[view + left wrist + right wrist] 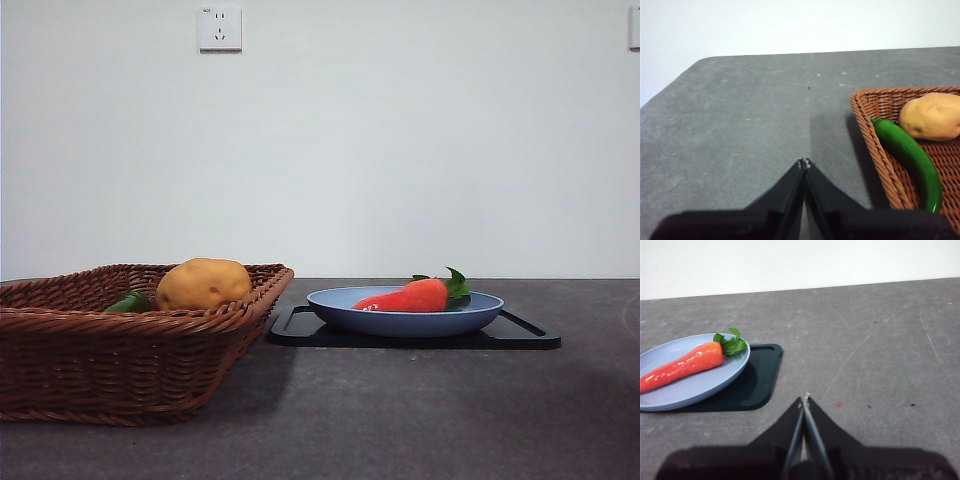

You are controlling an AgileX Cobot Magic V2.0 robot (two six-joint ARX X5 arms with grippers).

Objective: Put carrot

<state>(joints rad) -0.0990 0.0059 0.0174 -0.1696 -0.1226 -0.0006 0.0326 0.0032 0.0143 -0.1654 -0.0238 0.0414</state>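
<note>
— While both arms wait off the work, where is the carrot (412, 296)?

— I see it lying on the blue plate (400, 322), which sits on a black tray (525, 338), leaves toward the right gripper (804, 401).

— And the jaws?

— Right gripper clenched, empty, over bare table (880, 365). Left gripper (804, 163) also clenched, empty, beside the wicker basket (867, 127) holding a potato (932, 116) and green pepper (907, 155).

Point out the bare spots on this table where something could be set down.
Bare table lies in front of the black tray, and beside the basket near the left claw. Crowded: the basket and the blue plate holding the carrot.
</note>
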